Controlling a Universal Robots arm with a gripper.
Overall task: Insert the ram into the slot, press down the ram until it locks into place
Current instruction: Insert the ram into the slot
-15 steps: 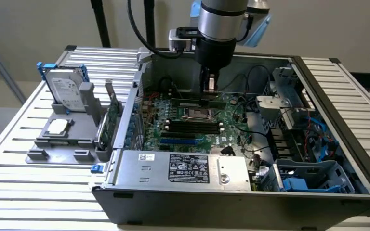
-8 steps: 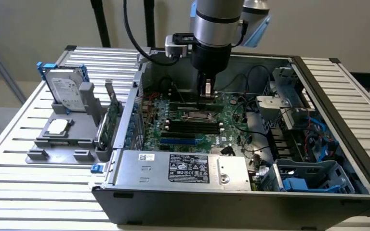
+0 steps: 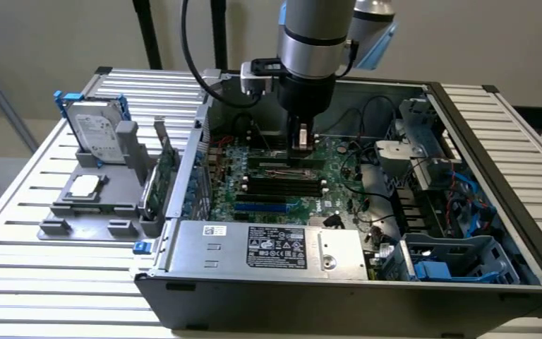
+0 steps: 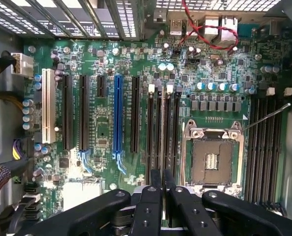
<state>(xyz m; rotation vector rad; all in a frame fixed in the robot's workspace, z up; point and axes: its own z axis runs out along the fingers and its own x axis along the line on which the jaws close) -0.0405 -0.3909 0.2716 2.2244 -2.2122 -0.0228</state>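
The gripper (image 3: 301, 147) hangs over the motherboard (image 3: 332, 157) inside the case (image 3: 346, 305).

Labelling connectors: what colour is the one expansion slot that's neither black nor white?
The expansion slot is blue; clearest in the wrist view.

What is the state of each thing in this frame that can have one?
computer case: open, side panel off
memory slots: empty
processor socket: empty, contacts exposed
blue expansion slot: empty
end effector: inside the case, by the memory slots
hard drive: upright in the grey holder, outside the case
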